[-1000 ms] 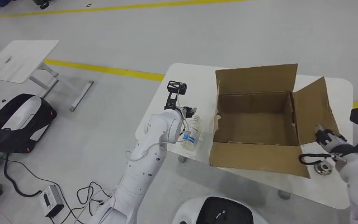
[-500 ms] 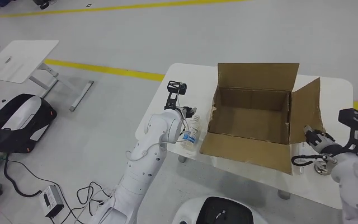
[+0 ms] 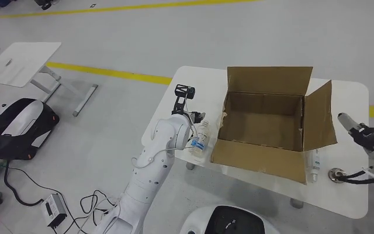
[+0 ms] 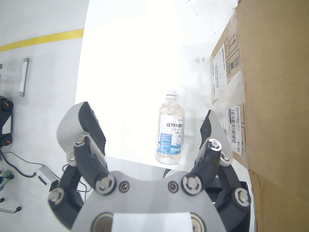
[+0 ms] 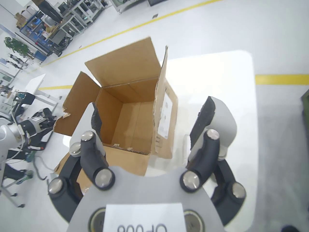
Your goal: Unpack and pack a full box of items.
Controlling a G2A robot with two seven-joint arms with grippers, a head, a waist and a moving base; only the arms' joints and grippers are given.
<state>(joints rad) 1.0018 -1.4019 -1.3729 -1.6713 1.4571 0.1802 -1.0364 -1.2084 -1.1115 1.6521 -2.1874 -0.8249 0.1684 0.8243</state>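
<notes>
The left fingers (image 4: 91,126) are open over a clear bottle (image 4: 169,134) on the desk (image 3: 193,88) beside the box (image 3: 257,159). The right fingers (image 5: 205,117) are open too, at the box's other side.

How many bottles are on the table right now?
2. One bottle lies left of the cardboard box, below the left gripper; a second bottle by its right front corner. More may hide inside.
</notes>
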